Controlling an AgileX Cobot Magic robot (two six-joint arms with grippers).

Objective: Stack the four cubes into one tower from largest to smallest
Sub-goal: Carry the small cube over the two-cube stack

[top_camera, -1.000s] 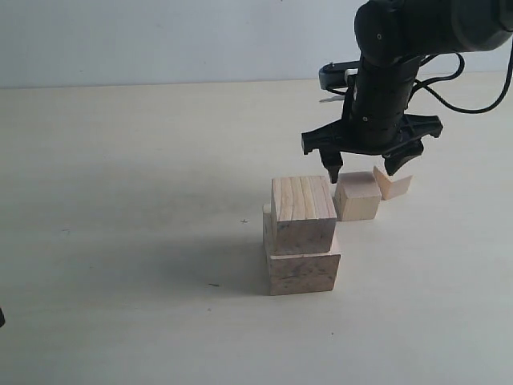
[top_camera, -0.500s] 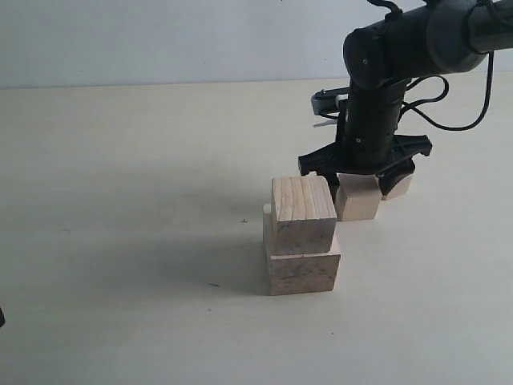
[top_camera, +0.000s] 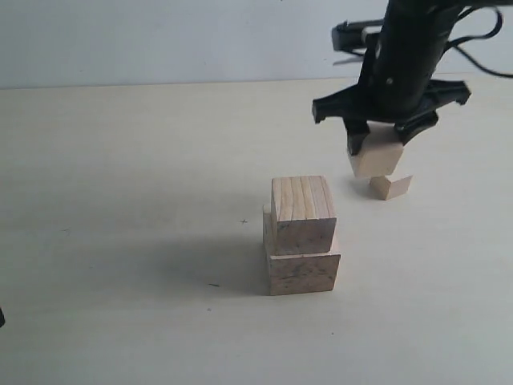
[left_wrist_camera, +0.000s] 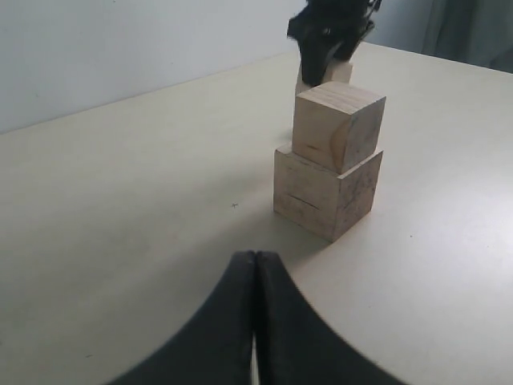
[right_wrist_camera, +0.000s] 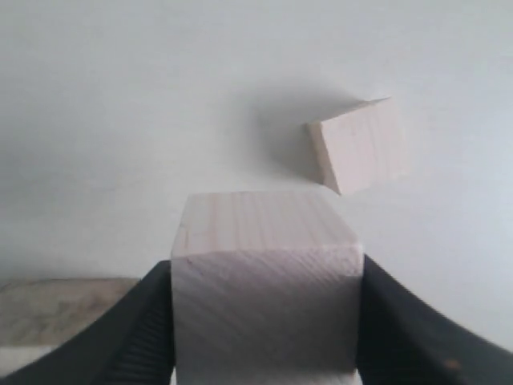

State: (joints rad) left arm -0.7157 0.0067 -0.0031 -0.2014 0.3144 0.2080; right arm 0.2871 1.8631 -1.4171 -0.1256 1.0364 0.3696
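Two pale wooden cubes form a tower (top_camera: 301, 237) at the table's middle: the second-largest cube (top_camera: 303, 212) sits slightly askew on the largest cube (top_camera: 303, 271). My right gripper (top_camera: 375, 144) is shut on the third cube (top_camera: 375, 159), held in the air to the right of and behind the tower. In the right wrist view that cube (right_wrist_camera: 266, 277) fills the space between the fingers (right_wrist_camera: 140, 325). The smallest cube (top_camera: 390, 186) lies on the table beneath it, also seen as the smallest cube (right_wrist_camera: 358, 146). My left gripper (left_wrist_camera: 255, 261) is shut on nothing, well above the table in front of the tower (left_wrist_camera: 330, 160).
The pale table (top_camera: 120, 200) stretches around the tower, with a white wall (top_camera: 160, 40) behind it. The black right arm (top_camera: 409, 48) and its cables hang above the back right area.
My right gripper came down over the third cube, shut on it and lifted it off the table. The tower and the smallest cube have not moved.
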